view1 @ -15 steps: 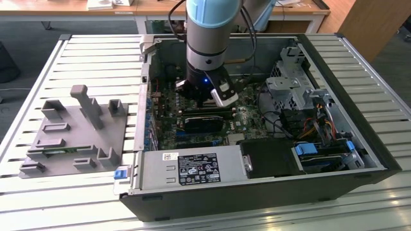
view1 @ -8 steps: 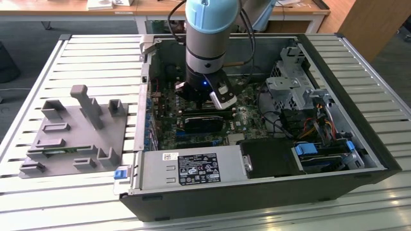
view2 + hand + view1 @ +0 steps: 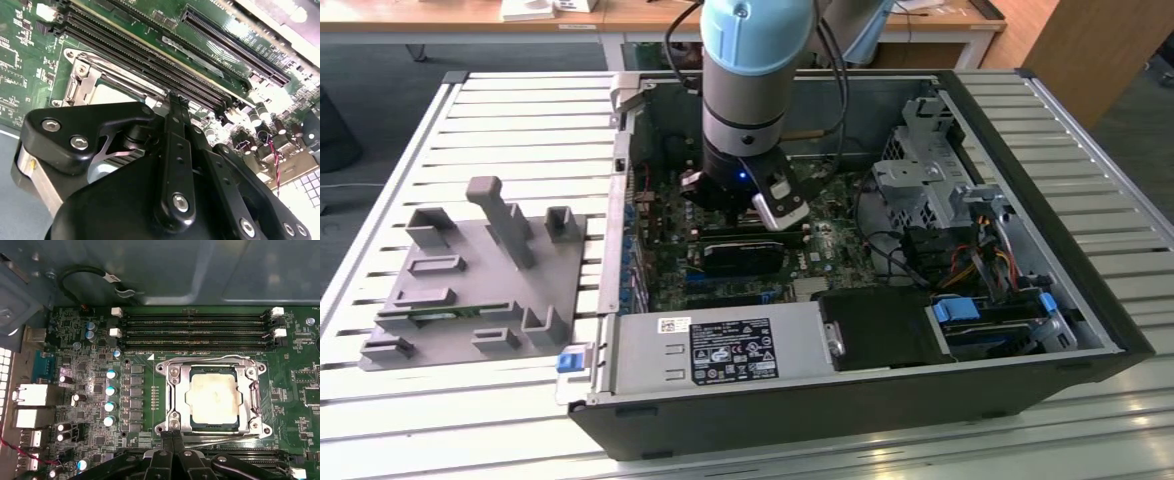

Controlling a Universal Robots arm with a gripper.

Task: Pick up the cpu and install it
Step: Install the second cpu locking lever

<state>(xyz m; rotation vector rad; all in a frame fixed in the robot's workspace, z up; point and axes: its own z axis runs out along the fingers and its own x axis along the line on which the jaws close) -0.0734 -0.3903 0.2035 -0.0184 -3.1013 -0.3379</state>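
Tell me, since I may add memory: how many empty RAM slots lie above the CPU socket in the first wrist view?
4, stacked in parallel rows between the case wall and the socket: upper slot, two middle slots, lower slot. More slots below the socket are partly hidden behind the gripper.

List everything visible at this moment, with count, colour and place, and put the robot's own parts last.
computer case: one, dark grey, open on the slatted table.
slatted table: one, pale metal, under everything.
circuit board: one, green, inside the case.
cpu: one, silver-grey, seated in the metal socket frame on the board.
memory slots: several, black, beside the socket; they look empty.
power supply: one, grey with a black label, at the case's near edge.
holder tray: one, grey, on the table at the exterior view's left.
arm: one, grey and light blue, reaching into the case.
pincer: one, black, next to the socket frame.
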